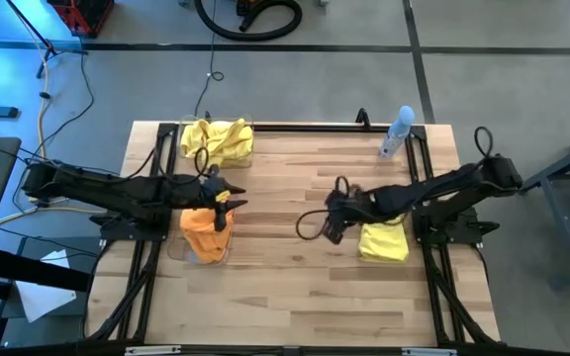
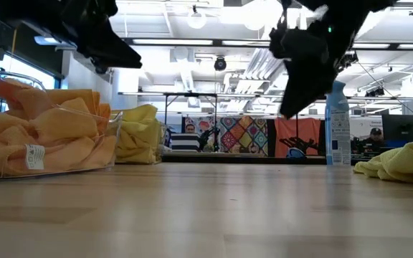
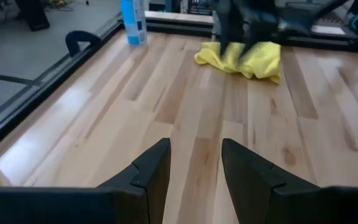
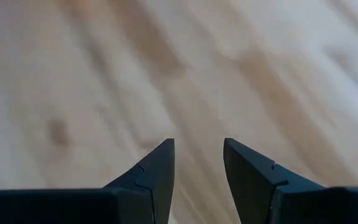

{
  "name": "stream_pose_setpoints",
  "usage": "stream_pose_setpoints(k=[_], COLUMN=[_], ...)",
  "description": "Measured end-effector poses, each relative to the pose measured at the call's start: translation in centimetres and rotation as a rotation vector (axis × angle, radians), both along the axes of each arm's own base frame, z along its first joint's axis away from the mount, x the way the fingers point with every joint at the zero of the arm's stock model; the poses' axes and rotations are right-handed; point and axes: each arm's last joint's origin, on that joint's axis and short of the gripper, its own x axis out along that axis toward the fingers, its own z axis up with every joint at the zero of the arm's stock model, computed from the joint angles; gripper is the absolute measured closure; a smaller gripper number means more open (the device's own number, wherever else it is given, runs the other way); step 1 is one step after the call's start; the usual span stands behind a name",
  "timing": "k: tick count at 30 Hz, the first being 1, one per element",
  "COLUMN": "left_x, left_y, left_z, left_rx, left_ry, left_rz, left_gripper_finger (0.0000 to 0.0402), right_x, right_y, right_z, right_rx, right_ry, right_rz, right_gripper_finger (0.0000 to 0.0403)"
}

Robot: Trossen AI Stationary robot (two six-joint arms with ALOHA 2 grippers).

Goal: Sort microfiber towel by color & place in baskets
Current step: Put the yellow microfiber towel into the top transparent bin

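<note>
My left hand (image 1: 228, 201) hangs open and empty over the near basket (image 1: 204, 237), its two fingers (image 3: 155, 167) parted with only bare worktop (image 1: 285, 287) showing between them. That basket is heaped with orange towels (image 2: 38, 136), seen through its clear wall in the low view. Just beyond the near basket, toward the worktop's far edge, stands the second basket (image 1: 221, 143), filled with yellow towels (image 1: 218, 138).

My right hand (image 1: 331, 225) is also open and empty, raised off the wood well to the right of the near basket, around the middle of the worktop. Its wrist view shows only the wood grain below my spread fingers (image 4: 156, 167).

One loose yellow towel (image 1: 384, 240) lies crumpled on the worktop just beside my right hand, on the side away from the near basket, partly under my right arm. A spray bottle (image 1: 397, 133) stands upright near the far edge, diagonally across the worktop from the near basket.
</note>
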Motion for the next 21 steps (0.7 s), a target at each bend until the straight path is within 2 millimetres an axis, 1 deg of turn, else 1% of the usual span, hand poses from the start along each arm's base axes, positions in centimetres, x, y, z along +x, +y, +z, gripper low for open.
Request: stream_pose_setpoints(k=[3, 5, 7, 9, 11, 16, 19, 21], left_x=[0.2, 0.2, 0.1, 0.0, 0.0, 0.0, 0.0, 0.0], left_y=[-0.1, -0.2, -0.2, -0.2, -0.2, -0.2, -0.2, -0.2], left_z=[-0.2, -0.2, -0.2, -0.1, -0.1, -0.1, -0.1, -0.1], left_rx=[-0.013, -0.021, -0.027, -0.031, -0.038, -0.046, -0.046, -0.047], left_ry=[0.013, 0.014, 0.015, 0.009, 0.01, 0.01, 0.009, 0.009], left_rz=[-0.034, -0.053, -0.066, -0.074, -0.074, -0.07, -0.07, -0.07], left_gripper_finger=[0.0271, 0.0271, 0.0271, 0.0271, 0.0271, 0.0271, 0.0271, 0.0271], right_x=[-1.2, -2.3, -3.5, -4.7, -5.6, -7.3, -8.1, -8.2], right_y=[-0.4, -0.6, -0.9, -1.1, -1.4, -2.1, -2.9, -3.5], right_z=[2.6, 3.9, 4.5, 4.5, 3.6, -0.1, -2.3, -3.7], right_rx=[-0.008, -0.026, -0.062, -0.086, -0.103, -0.087, -0.077, -0.057], right_ry=[0.158, 0.246, 0.333, 0.415, 0.469, 0.577, 0.594, 0.571], right_rz=[-0.207, -0.326, -0.422, -0.517, -0.595, -0.677, -0.699, -0.686], right_gripper_finger=[0.0269, 0.0269, 0.0269, 0.0269, 0.0269, 0.0269, 0.0269, 0.0269])
